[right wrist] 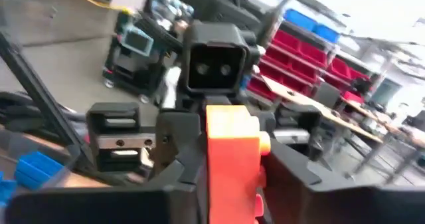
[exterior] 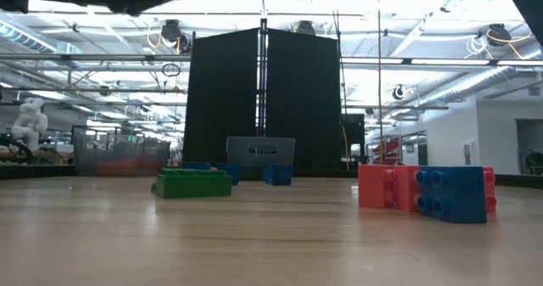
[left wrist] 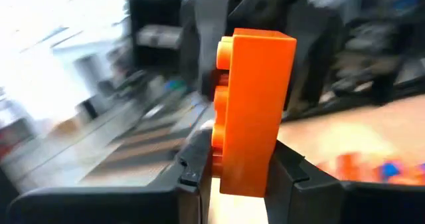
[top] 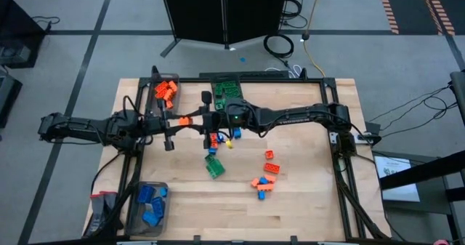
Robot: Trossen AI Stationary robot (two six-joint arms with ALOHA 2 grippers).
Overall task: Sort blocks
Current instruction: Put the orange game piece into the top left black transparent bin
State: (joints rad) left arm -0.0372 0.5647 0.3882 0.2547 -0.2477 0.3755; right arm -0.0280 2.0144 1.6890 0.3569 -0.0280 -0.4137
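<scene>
My left arm reaches in from the left side of the desk (top: 305, 201), and my left claw (left wrist: 242, 167) is raised above the desk's middle, clamped on one orange studded plastic brick (left wrist: 255, 104). The two fingers (left wrist: 192, 164) press on its opposite faces. The brick's long axis stands upright out of the claw, with most of its length beyond the fingertips and the studs facing sideways. Just beside it on the right, my right claw (top: 209, 121) meets the same brick head-on. I cannot tell whether that claw grips it or has let go. The dark translucent bin holding orange bricks (top: 177, 85) lies near my left claw, toward the far left part of the desk, and my left arm is the nearer one to it. I judge the next move to be a short carry that way. Loose orange and blue bricks (top: 267, 169) lie unsorted on the desk further right.
</scene>
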